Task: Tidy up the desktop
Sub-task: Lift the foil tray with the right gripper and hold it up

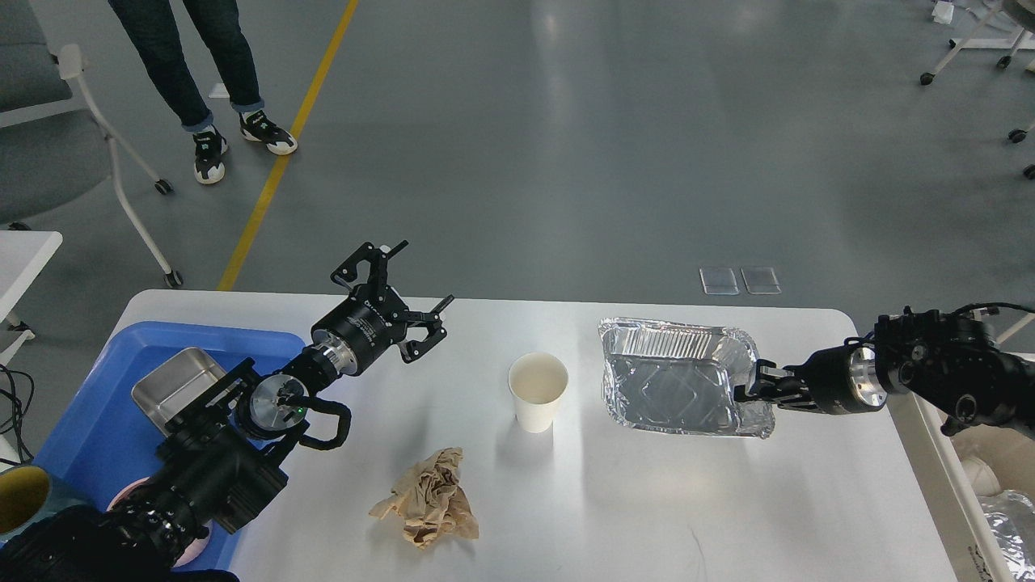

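Pinching the foil tray (pixel 675 376) rim, the right gripper (pixel 748 391) should lift level toward the bin (pixel 930 469) behind it.

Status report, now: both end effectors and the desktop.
Left end effector open, empty, above desktop. Right end effector shut on foil tray rim. Paper cup and crumpled brown paper on the desktop.

Lab hall: grey floor (pixel 614 162) with yellow line (pixel 283 153), wheeled chairs (pixel 65 121).
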You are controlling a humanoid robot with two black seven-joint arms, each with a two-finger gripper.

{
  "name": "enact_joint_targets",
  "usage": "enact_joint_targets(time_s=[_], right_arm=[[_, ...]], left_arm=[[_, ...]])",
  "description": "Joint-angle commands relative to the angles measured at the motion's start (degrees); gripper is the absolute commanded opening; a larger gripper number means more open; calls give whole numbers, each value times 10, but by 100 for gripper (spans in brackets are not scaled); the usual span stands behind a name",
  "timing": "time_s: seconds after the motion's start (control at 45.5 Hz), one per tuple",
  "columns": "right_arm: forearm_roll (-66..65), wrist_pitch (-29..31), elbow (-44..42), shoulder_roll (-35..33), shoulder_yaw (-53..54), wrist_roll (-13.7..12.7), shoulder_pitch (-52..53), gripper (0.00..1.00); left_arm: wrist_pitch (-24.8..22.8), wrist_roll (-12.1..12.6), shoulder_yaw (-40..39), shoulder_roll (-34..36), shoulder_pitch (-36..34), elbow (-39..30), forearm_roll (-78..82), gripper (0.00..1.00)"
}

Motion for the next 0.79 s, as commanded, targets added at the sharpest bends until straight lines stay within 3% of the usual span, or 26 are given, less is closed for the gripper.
enact_joint_targets(time_s=[0.0,0.528,0.682,0.77], right_arm=[[4,8,7,-4,0,0,7,0],[4,42,39,13,-1,-4,90,0],[3,43,34,13,-2,-6,96,0],[3,42,33,12,-3,-6,92,0]], left_arm=[[0,-1,1,0,0,0,0,97],[1,2,1,11,0,0,0,97],[25,14,1,14,-13,0,0,97],[22,6,-2,14,-21,0,-2,97]])
